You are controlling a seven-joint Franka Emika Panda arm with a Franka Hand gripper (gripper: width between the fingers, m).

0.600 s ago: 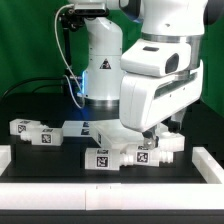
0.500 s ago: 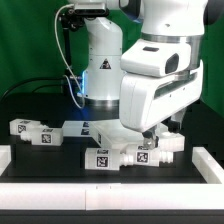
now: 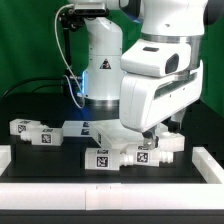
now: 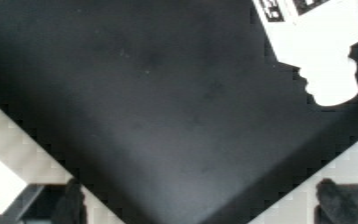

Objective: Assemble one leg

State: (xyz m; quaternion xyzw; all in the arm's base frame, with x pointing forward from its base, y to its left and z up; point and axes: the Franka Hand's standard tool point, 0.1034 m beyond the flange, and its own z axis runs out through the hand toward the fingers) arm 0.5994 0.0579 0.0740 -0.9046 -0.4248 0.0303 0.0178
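Several short white legs with square tags lie on the black table in the exterior view. Two are at its left point(image 3: 32, 132). Two cluster at the front middle. My gripper point(image 3: 151, 136) hangs low just above this cluster, its fingers mostly hidden by the white hand. In the wrist view the gripper point(image 4: 197, 202) is open and empty, with dark fingertips point(image 4: 59, 204) wide apart over bare black table. A white tagged part point(image 4: 314, 45) lies ahead of the gripper and apart from it. I cannot tell which part it is.
A low white wall point(image 3: 110, 190) runs along the table's front and both sides, and shows in the wrist view point(image 4: 7, 150). A flat white piece with a tag point(image 3: 84, 127) lies behind the legs. The arm's base point(image 3: 98, 70) stands at the back.
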